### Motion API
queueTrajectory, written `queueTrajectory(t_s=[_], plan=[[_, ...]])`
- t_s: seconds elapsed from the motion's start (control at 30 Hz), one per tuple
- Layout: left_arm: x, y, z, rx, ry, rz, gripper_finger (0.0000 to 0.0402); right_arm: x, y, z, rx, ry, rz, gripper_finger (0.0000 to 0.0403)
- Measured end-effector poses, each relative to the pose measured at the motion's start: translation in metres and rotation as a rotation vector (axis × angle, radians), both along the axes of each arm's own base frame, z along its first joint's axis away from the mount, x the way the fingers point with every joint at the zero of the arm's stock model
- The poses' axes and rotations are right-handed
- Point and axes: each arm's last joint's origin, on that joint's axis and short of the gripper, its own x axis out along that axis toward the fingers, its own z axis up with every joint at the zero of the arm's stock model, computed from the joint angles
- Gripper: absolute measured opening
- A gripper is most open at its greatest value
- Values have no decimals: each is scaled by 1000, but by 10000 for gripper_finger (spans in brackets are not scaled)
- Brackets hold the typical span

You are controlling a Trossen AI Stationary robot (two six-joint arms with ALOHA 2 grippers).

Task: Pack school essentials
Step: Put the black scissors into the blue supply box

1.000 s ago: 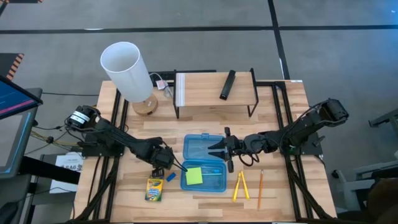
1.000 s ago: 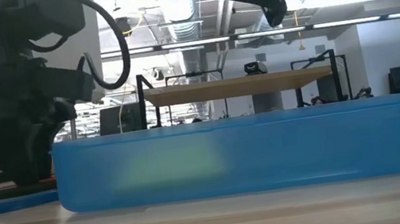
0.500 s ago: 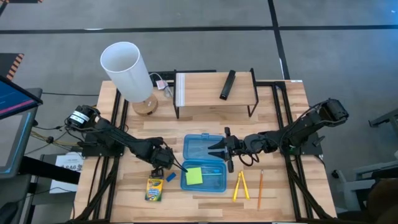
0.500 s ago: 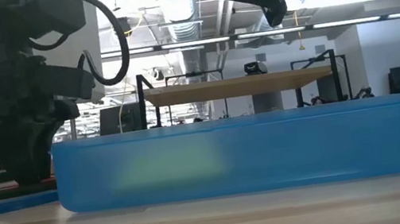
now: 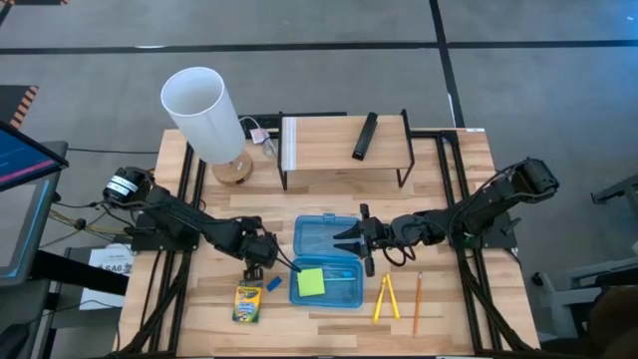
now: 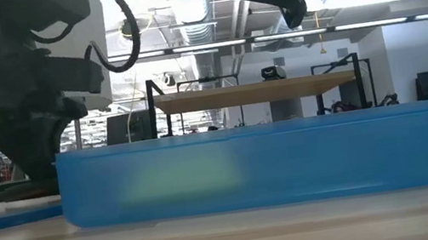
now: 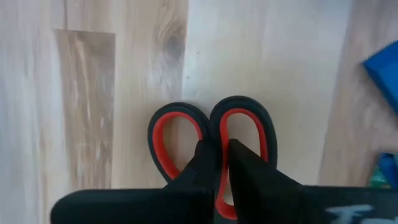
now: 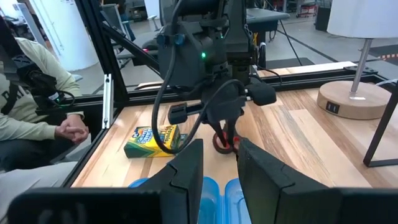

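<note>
Sticky-note pad (green) lies inside blue case.

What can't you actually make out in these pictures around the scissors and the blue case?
- Scissors blades: left wrist view, hidden under the left claw; high view, covered by the arm.
- Blue case contents: low view, the frosted wall blurs them to a pale green smear.
- Black bar on the shelf: high view, too small to identify.
</note>
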Motion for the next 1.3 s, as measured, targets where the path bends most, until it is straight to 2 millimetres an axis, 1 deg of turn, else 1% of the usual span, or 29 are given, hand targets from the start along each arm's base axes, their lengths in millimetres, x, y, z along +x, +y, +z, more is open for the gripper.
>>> queueTrajectory(t_s=[0.23, 0.4, 0.57, 0.73, 0.8, 0.9, 1.03, 1.13, 1.2, 1.3], plan=[[0, 0, 0, -4, 6, -1, 2, 0, 0, 0, -3, 2, 0, 118], [3, -1, 5, -5, -1, -11, 0, 0, 0, 0, -3, 2, 0, 118], [8, -3, 18, 17, -1, -13, 0, 0, 0, 0, -2, 1, 0, 118], [19, -8, 39, 17, -47, -19, 0, 0, 0, 0, -3, 0, 0, 118], [25, -12, 50, 20, -99, -20, 0, -1, 0, 1, -14, 6, 2, 118], [39, -19, 67, -18, -215, 7, 0, -6, -2, 10, -15, -9, 2, 118], [56, -33, 85, -48, -358, -27, 0, -15, -5, 21, -27, -17, -17, 118], [69, -41, 91, -31, -389, -52, 0, -23, -5, 32, -25, -38, -18, 118], [86, -47, 91, -18, -408, -80, 0, -29, -6, 36, -30, -28, -11, 118], [112, -55, 85, 5, -376, -133, 0, -35, -5, 42, -28, -36, -1, 118]])
